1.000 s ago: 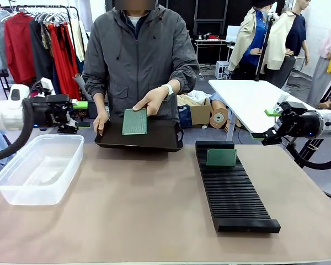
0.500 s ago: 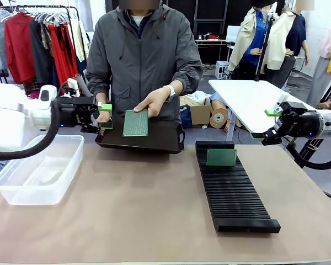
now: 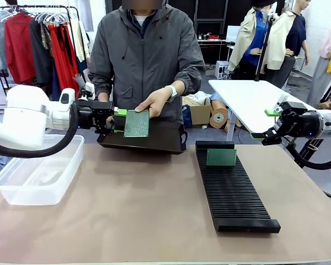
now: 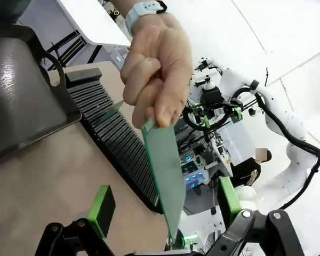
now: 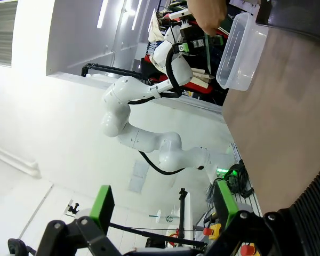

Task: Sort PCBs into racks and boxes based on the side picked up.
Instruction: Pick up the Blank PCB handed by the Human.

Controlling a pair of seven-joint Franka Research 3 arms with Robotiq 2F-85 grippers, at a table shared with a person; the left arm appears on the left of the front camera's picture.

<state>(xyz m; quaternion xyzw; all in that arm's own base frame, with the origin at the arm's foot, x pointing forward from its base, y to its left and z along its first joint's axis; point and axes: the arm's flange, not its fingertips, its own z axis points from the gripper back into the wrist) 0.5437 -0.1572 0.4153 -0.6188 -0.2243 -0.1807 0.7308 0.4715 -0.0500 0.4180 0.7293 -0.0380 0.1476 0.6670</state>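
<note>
A person's hand (image 3: 154, 102) holds a green PCB (image 3: 136, 123) upright over the dark tray (image 3: 160, 141), dotted face toward me. My left gripper (image 3: 119, 120) is open at the board's left edge. In the left wrist view the PCB (image 4: 162, 160) reaches down edge-on between my open green pads (image 4: 102, 205), held by the hand (image 4: 154, 69); the pads stand apart from it. Another PCB (image 3: 220, 157) stands in the far end of the black rack (image 3: 234, 193). The clear box (image 3: 38, 168) sits at the left. My right gripper (image 3: 269, 125) hangs open at the right, holding nothing.
A white side table (image 3: 254, 99) stands behind my right gripper. The rack (image 4: 112, 138) lies beyond the tray (image 4: 21, 96) in the left wrist view. The right wrist view shows my open gripper (image 5: 162, 205), the box (image 5: 240, 53) and the left arm (image 5: 179, 70) far off.
My left arm has swung right from beside the box until its open fingers straddle the edge of the board the person holds. The right arm has stayed put.
</note>
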